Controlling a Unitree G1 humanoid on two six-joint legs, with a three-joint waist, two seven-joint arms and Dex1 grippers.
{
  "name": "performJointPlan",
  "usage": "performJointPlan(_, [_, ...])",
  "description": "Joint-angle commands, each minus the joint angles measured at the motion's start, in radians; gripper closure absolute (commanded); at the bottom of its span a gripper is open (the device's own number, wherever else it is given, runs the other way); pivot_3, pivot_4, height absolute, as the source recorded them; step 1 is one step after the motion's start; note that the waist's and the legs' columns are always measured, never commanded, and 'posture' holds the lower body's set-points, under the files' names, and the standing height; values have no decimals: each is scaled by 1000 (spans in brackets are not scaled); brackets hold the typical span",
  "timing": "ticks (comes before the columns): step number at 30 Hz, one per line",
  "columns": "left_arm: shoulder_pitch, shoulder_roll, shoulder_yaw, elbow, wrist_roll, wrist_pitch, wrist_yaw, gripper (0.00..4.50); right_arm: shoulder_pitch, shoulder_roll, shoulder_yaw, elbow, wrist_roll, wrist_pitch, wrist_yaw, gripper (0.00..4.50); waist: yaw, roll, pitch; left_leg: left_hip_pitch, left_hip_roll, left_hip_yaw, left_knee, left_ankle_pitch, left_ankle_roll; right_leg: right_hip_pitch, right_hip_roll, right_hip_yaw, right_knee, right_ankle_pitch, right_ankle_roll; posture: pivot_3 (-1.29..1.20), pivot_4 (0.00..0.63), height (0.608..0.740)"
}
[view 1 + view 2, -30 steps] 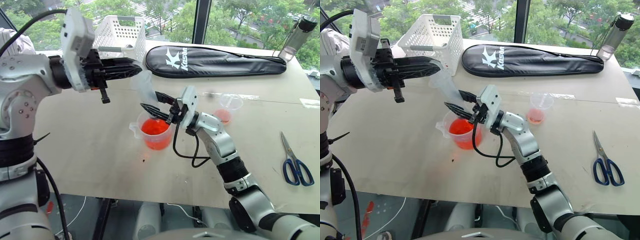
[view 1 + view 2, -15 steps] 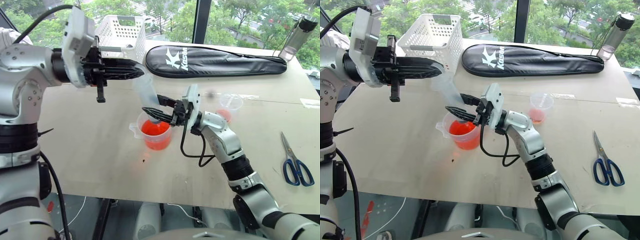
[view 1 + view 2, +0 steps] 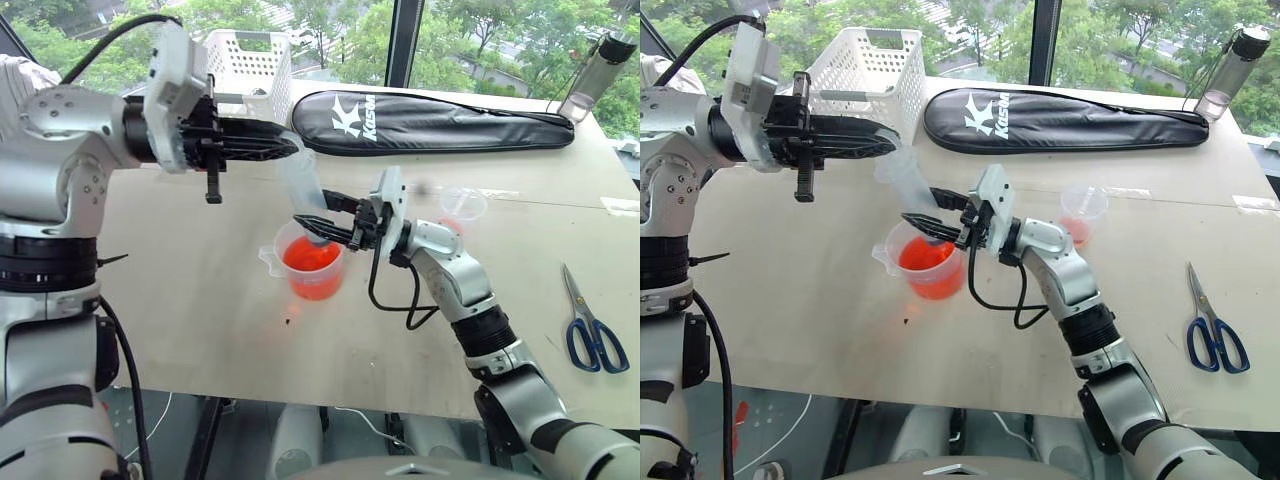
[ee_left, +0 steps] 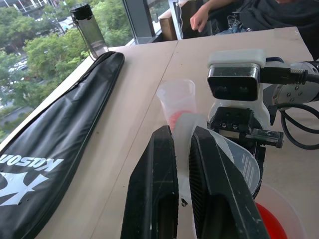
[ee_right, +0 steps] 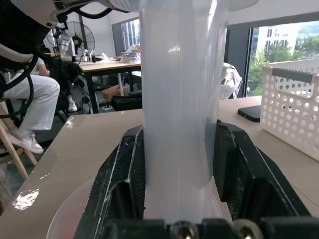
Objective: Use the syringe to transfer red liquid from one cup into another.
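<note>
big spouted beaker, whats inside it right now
Red liquid fills the lower part of the beaker. The syringe slants down into its mouth; the right gripper covers the tip, so whether it reaches the liquid cannot be seen.

Bright, even daylight from windows

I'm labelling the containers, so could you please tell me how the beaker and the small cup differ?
The beaker is wider, with a pour spout; the small cup is narrower, without one. The beaker holds much more red liquid; the cup only a little. The syringe stands over the beaker; nothing is at the cup. Both are clear plastic.
</note>
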Motion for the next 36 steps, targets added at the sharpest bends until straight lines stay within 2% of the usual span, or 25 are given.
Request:
performJointPlan(1, [-64,10,54,31,42,-47,41,4500,-6,1,80,-74,2,16,88,3061,0,0,0,0,0,0,0,0,0,0,0,0,0,0,0,0,150,724])
performJointPlan(36, [-149,3,49,126,90,-80,37,4500,10,-19,108,-104,18,76,117,3062,0,0,0,0,0,0,0,0,0,0,0,0,0,0,0,0,150,724])
